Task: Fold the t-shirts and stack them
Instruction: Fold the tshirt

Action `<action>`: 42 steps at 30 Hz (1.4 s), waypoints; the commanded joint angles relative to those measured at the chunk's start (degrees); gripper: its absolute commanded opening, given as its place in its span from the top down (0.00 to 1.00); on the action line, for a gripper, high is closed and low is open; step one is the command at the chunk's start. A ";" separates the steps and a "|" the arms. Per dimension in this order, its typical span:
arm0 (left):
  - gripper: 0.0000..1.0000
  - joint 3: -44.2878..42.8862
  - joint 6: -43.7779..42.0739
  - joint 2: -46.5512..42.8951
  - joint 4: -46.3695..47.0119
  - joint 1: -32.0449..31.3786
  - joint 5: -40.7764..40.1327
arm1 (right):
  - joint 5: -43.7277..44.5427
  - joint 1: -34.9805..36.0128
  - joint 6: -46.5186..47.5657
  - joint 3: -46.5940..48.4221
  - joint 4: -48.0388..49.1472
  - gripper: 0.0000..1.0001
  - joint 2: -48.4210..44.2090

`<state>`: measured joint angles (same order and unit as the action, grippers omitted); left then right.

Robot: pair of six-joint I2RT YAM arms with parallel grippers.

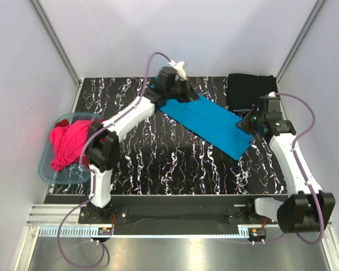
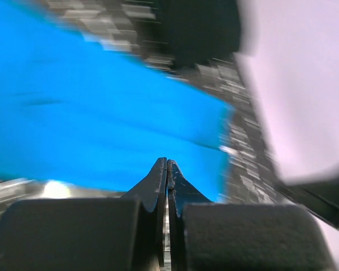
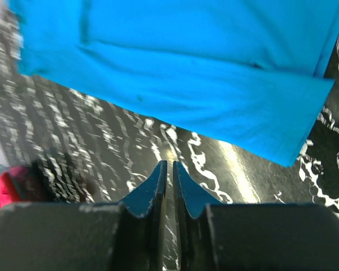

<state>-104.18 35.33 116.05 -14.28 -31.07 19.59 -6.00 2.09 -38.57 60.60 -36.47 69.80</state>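
Lying flattened into a long band on the table (image 1: 158, 164), the turquoise shirt (image 1: 209, 121) is running from about 11 o'clock to 5 o'clock across the overhead view. It is probably being kept stretched out so that the next fold across its length can go cleanly. The left pincer (image 2: 167, 164) is sitting at the band's far end with its jaws pressed together and no cloth showing between them. In its own camera the shirt is spreading from 9 o'clock through 12 o'clock, just past the tips. The right pincer (image 3: 169, 165) is hovering off the band's other end, its jaws nearly together with only a thin slit, and it is gripping nothing. The shirt's edge is lying at its 12 o'clock, near but apart. The black shirt (image 1: 248, 90) is lying flat at the table's 1 o'clock corner, likely as the stack's base, while the pink and red shirts (image 1: 68, 144) are bunching in the tub (image 1: 45, 166) at 9 o'clock.
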 commanded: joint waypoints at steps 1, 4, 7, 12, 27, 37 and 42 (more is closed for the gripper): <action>1.00 2.76 3.33 2.51 3.30 -4.86 0.89 | 2.05 -0.07 1.30 5.58 -1.94 0.84 -6.33; 1.00 -0.83 6.05 7.60 2.07 -9.87 -0.43 | 1.08 -0.06 1.30 7.69 -3.08 0.84 -8.88; 1.00 -4.17 8.87 12.87 1.98 -11.29 -0.08 | 0.64 -0.07 1.48 9.10 -3.52 0.83 -10.47; 1.00 -7.69 11.69 19.55 1.19 -12.26 -1.22 | -1.03 0.02 1.48 9.63 -3.79 0.83 -11.18; 1.00 -1.50 3.62 14.41 -21.22 -11.91 -12.11 | -2.79 -0.07 1.83 8.92 -3.87 0.82 -12.15; 1.00 18.47 -2.89 2.44 -22.37 -8.31 -17.30 | -7.44 -0.07 2.00 4.37 -3.43 0.81 -9.42; 1.00 32.53 -4.13 -9.49 -22.37 -7.43 -23.53 | -12.88 0.20 3.76 -0.39 -2.21 0.80 -2.40</action>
<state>-78.02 34.24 113.25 -32.95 -38.76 3.64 -13.45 2.09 -36.82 62.85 -39.92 62.98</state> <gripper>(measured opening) 0.008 0.199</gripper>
